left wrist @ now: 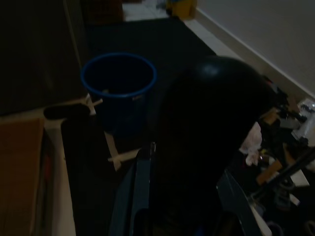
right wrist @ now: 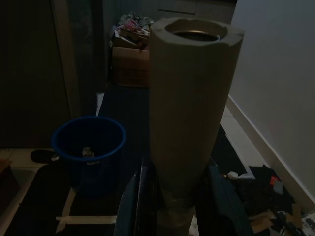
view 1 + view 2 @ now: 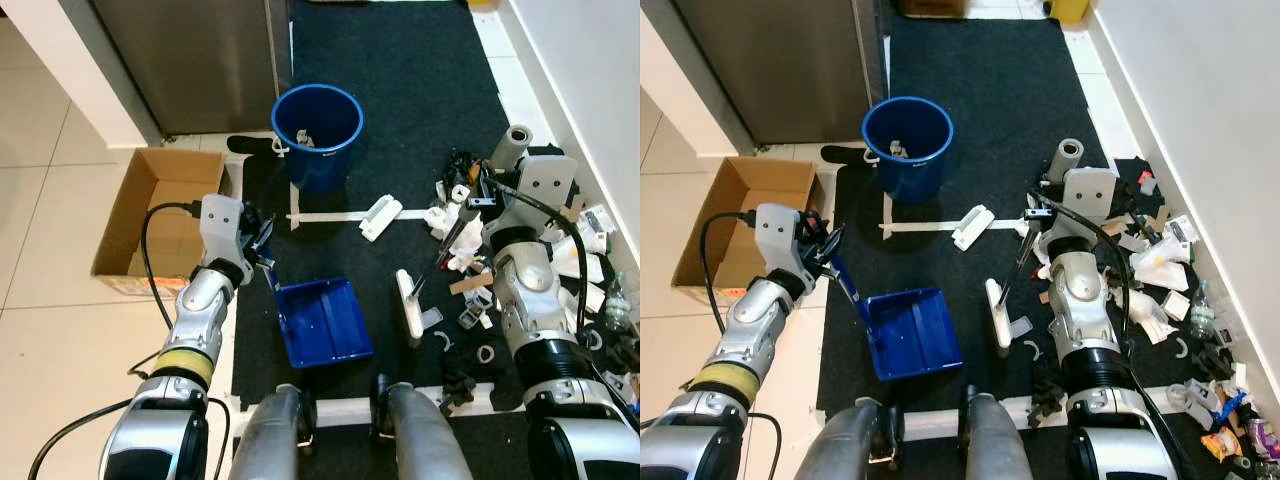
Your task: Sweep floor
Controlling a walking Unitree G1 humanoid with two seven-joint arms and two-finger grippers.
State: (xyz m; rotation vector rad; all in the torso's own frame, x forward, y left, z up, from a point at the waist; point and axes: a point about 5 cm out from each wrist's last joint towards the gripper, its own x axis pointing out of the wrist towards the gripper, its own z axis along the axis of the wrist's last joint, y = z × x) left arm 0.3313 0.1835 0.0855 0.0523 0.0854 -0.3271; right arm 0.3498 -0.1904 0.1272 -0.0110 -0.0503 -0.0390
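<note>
Blue dustpan (image 3: 322,322) lies flat on black mat (image 3: 420,90), lower centre; left gripper (image 3: 262,243) is clamped on its handle. Right of it, right gripper (image 3: 470,212) grips a grey-handled broom (image 3: 413,303), head on the mat. Scattered litter (image 3: 590,250) along the right edge. Blue bucket (image 3: 317,130) upper centre; cardboard box (image 3: 160,215) at left.
</note>
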